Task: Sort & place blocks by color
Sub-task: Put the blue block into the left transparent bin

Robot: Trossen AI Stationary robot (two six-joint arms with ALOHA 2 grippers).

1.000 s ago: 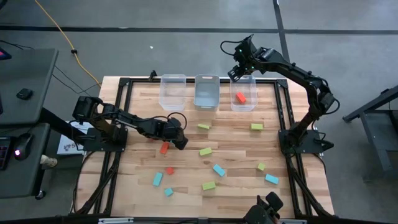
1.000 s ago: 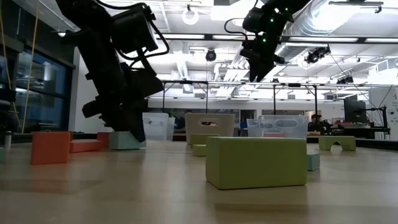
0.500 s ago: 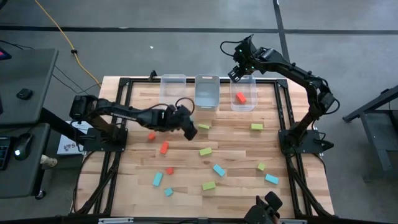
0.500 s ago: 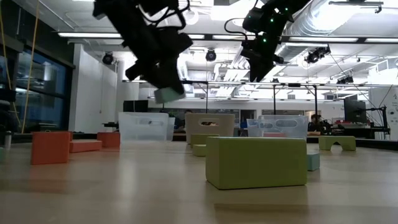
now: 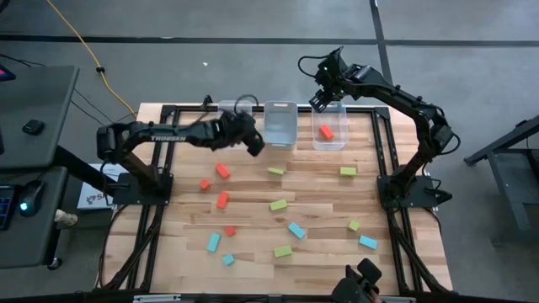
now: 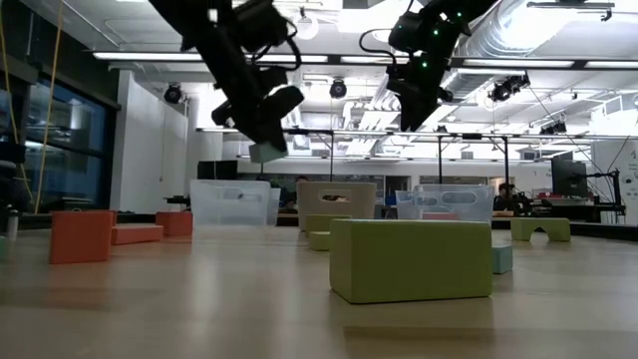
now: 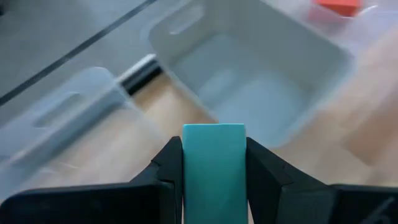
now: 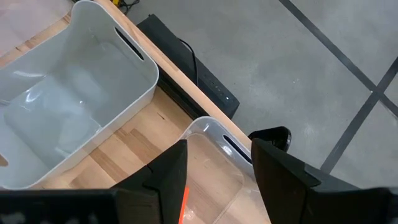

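My left gripper [image 5: 253,143] [image 7: 213,146] is shut on a light blue block [image 7: 213,163] [image 6: 267,152], high above the table at the near ends of the left bin [image 5: 235,122] and the middle bin [image 5: 280,124]. My right gripper [image 5: 320,99] [image 8: 219,155] hangs open over the far end of the right bin [image 5: 330,126], where one red-orange block [image 5: 326,131] lies on the floor. Other red-orange [image 5: 222,199], lime green [image 5: 278,204] and light blue [image 5: 296,229] blocks lie flat, scattered on the table. My left gripper pinches the light blue block between its two fingers, which press on two opposite side faces [image 7: 186,168]. The fingers [image 6: 261,118] come from above, slanting toward the bins. The block is lifted clear of the table and its lower end [image 6: 267,155] sticks out below the fingertips.
The three bins stand in a row along the table's far edge. A black frame [image 5: 168,151] runs round the wooden table top. Lime green blocks [image 5: 275,171] [image 5: 348,172] lie just near of the bins; a red-orange block [image 5: 222,171] lies below the left arm.
My left gripper has lifted the light blue block off the table beside the red-orange blocks. It has carried it up and toward the far edge, to the near ends of the left and middle bins. It has stayed shut on the block.
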